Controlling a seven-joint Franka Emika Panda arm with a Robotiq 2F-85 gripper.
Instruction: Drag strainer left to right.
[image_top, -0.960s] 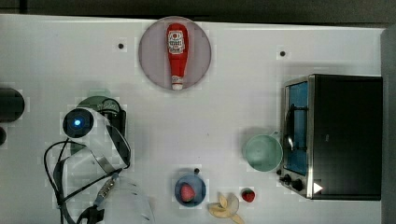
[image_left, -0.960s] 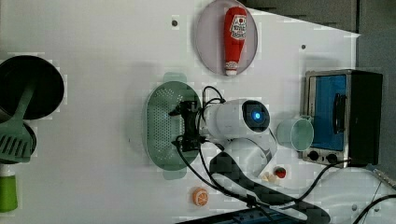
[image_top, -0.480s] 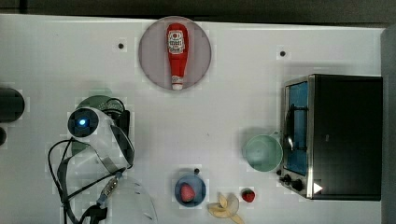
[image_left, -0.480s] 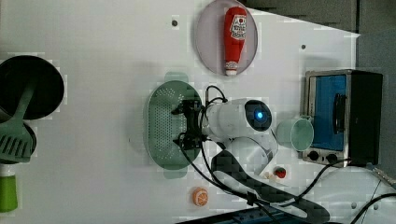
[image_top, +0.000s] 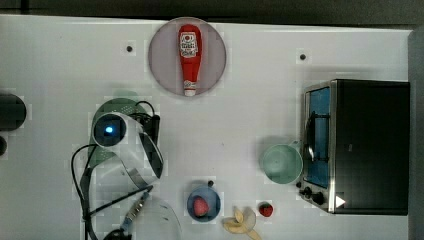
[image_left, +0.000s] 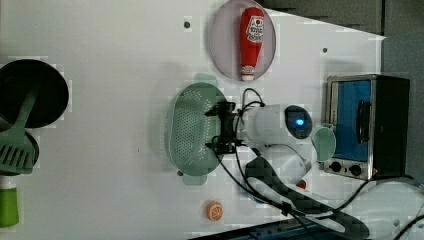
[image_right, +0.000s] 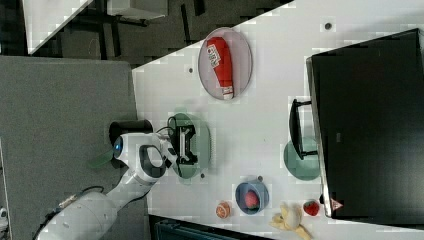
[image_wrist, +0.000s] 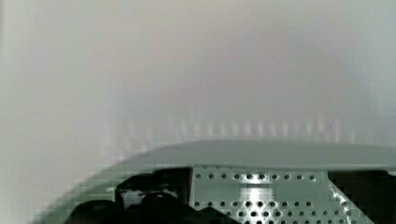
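Your arm reaches over the strainer (image_left: 192, 131), which sits toward the left view's middle; the gripper (image_left: 218, 130) dips into its basin, jaws spread wide, gripping nothing. You have one strainer, one cup (image_left: 324, 143), one toaster oven (image_left: 367, 126).

The strainer (image_left: 192, 131) is a pale mint-green oval colander — a dotted, perforated basin ringed by a broad flat rim with a small tab handle at each end. It sits upright and flat on the white table (image_left: 110, 150), its long axis running top to bottom in the left view, below the round plate there — the wrist view shows the basin's holes up close.
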